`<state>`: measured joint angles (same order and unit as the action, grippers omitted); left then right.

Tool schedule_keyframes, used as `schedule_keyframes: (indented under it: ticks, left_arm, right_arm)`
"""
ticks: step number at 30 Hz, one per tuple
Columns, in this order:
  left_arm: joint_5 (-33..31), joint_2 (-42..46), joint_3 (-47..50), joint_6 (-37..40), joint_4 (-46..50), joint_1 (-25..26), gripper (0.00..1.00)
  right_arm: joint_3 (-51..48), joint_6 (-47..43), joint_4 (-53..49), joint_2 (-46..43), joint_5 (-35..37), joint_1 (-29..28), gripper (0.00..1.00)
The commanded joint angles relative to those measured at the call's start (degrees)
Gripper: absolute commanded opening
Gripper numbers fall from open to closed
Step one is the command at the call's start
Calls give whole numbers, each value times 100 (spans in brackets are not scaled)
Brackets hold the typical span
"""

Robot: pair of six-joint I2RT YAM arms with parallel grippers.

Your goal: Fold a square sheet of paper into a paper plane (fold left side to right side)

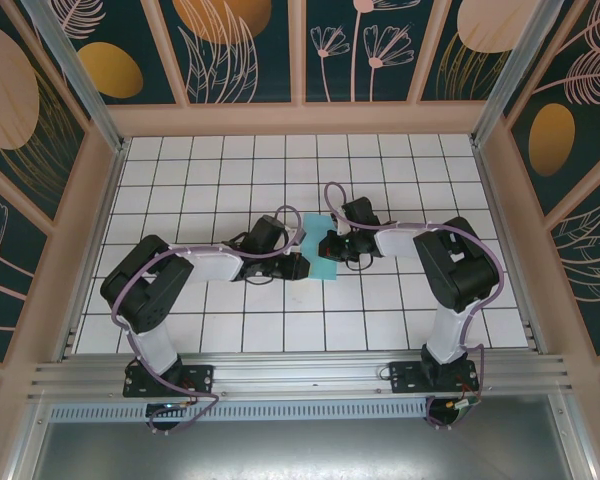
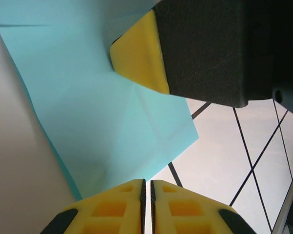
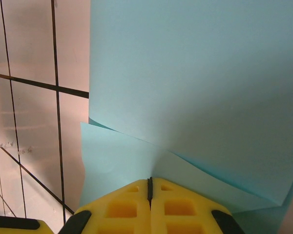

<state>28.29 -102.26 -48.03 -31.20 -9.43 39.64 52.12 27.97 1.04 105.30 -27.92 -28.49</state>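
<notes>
Nearest, the left gripper [image 2: 146, 184] sits almost closed at the edge of the square sheet of paper [image 2: 97, 107]; any pinch is unclear. Farther along the sheet, the closed right gripper [image 3: 149, 180] pins it. Corners should meet before creasing.

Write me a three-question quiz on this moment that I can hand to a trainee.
1. True or false: the paper lies as a flat, unfolded square.
2. In the overhead view, the paper sits: A) between the left gripper and the right gripper; B) in the far left corner; C) hanging off the near edge.
3. One word: what colour are the right gripper's fingers?

Key: 1 false, since the wrist views show overlapping layers and creases. 2 A. 3 yellow.
</notes>
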Motion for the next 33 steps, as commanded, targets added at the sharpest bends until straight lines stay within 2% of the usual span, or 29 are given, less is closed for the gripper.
schedule_keyframes:
  ticks: [1,17,26,33]
  left_arm:
    - [12,-127,59,-53,-88,9,16]
    - [-390,-234,177,-156,-4,-2,15]
    - [-202,62,679,-457,-375,-93,13]
    - [-91,320,322,-323,-204,-107,12]
  right_arm:
    - [48,-37,-375,157,172,41,0]
    - [41,-101,-488,114,208,45,0]
    - [63,-142,-546,96,226,54,0]
    - [80,-134,-553,97,206,49,0]
